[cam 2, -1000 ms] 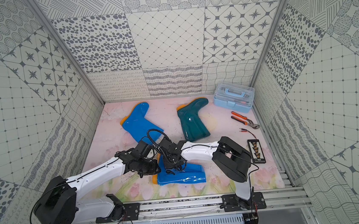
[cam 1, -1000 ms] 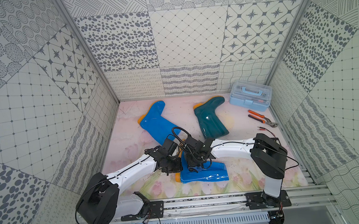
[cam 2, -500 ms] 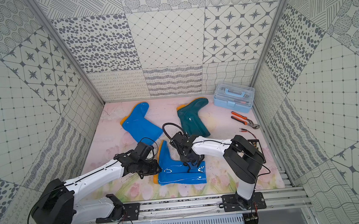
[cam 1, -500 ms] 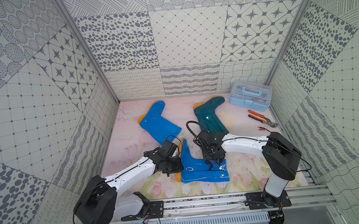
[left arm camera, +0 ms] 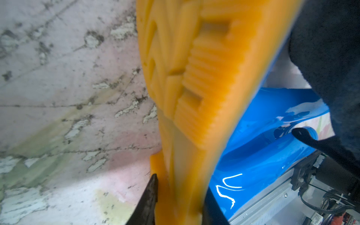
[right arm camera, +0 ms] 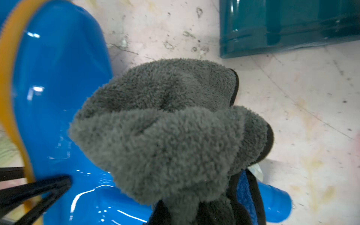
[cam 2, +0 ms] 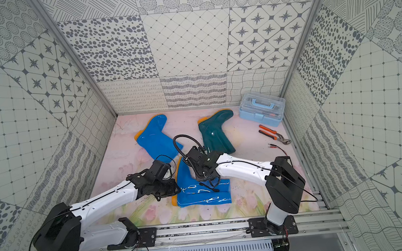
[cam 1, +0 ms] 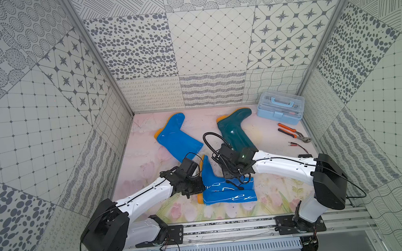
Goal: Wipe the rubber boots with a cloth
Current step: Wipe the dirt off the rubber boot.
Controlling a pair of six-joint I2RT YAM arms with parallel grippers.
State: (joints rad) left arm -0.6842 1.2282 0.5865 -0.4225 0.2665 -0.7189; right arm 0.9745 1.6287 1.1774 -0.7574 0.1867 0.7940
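Observation:
Three rubber boots lie on the floor in both top views. One blue boot (cam 1: 176, 139) is at the back left, and a teal boot (cam 1: 235, 133) at the back middle. The front blue boot (cam 1: 225, 193) lies with its shaft to the right. My left gripper (cam 1: 199, 189) is shut on that boot's orange sole (left arm camera: 194, 87) at the heel, one finger on each side (left arm camera: 181, 204). My right gripper (cam 1: 234, 177) is shut on the bunched dark grey cloth (right arm camera: 171, 126), which hangs against the front boot's ankle (right arm camera: 58, 97). The cloth hides the right fingers.
A light blue toolbox (cam 1: 280, 110) stands at the back right. Orange-handled pliers (cam 1: 292, 133) and thin red-tipped wires (cam 1: 298, 145) lie in front of it. Patterned walls close in three sides, and a metal rail (cam 1: 228, 228) runs along the front.
My right gripper has drawn back to the right with the cloth, away from the left gripper and along the front blue boot. The left gripper has kept its hold at the heel.

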